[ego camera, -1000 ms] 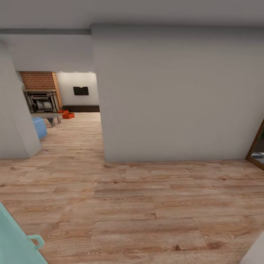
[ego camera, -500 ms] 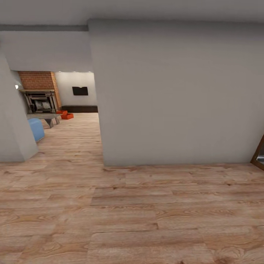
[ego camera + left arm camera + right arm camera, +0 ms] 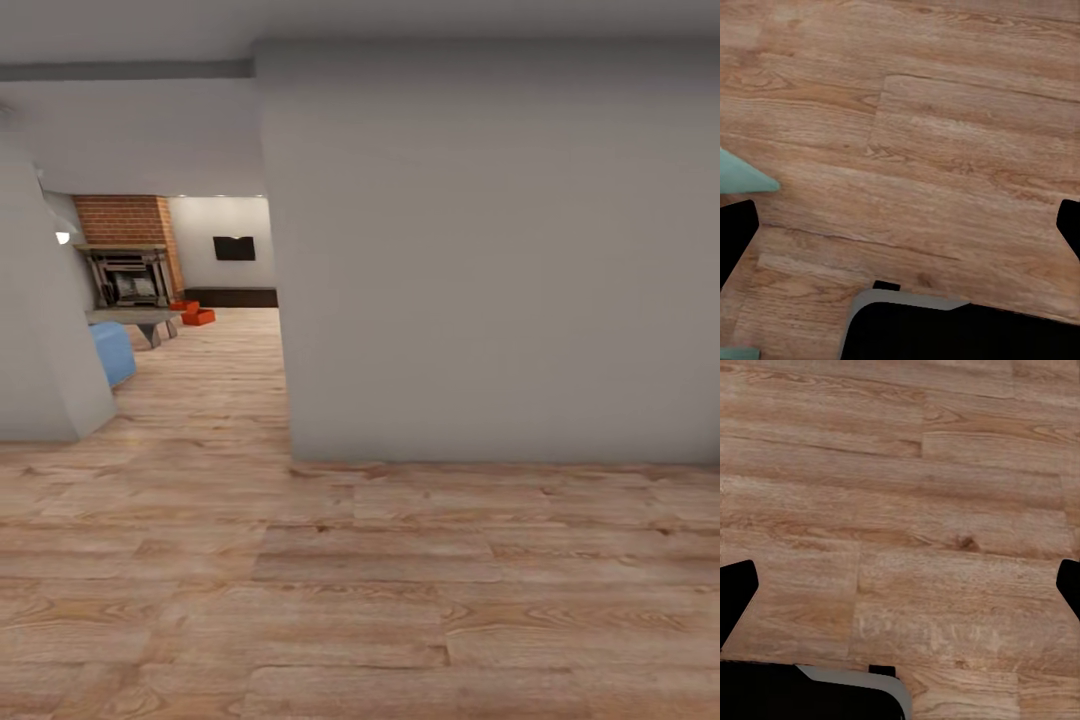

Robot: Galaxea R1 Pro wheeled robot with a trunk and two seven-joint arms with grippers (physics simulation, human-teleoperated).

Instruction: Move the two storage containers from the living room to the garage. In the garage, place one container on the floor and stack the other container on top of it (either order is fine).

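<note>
Left tool (image 3: 900, 225): the two dark fingertips sit at opposite edges of the left wrist view, spread wide, with nothing between them. Below lies light wood plank floor (image 3: 945, 135); a pale teal shape (image 3: 742, 176) intrudes at one edge of that view, and its identity cannot be determined.

Right tool (image 3: 900, 585): fingertips likewise spread wide and empty, above the same plank flooring.

Head view: a broad pale grey wall (image 3: 490, 260) stands directly ahead, its near corner left of centre. Left of that corner, an opening leads into the living room (image 3: 200, 290). Within it, far off:
- a red brick chimney (image 3: 125, 218) above a dark fireplace (image 3: 130, 280);
- the two storage containers (image 3: 193, 313), orange-red, on the plank floor near the fireplace, close together; contact between them cannot be resolved at this range;
- a low grey table (image 3: 140, 320) just left of the containers;
- a blue seat (image 3: 112, 352) nearer the camera, partly hidden by a second grey wall (image 3: 40, 330);
- a dark panel (image 3: 234, 248) on the far wall.
</note>
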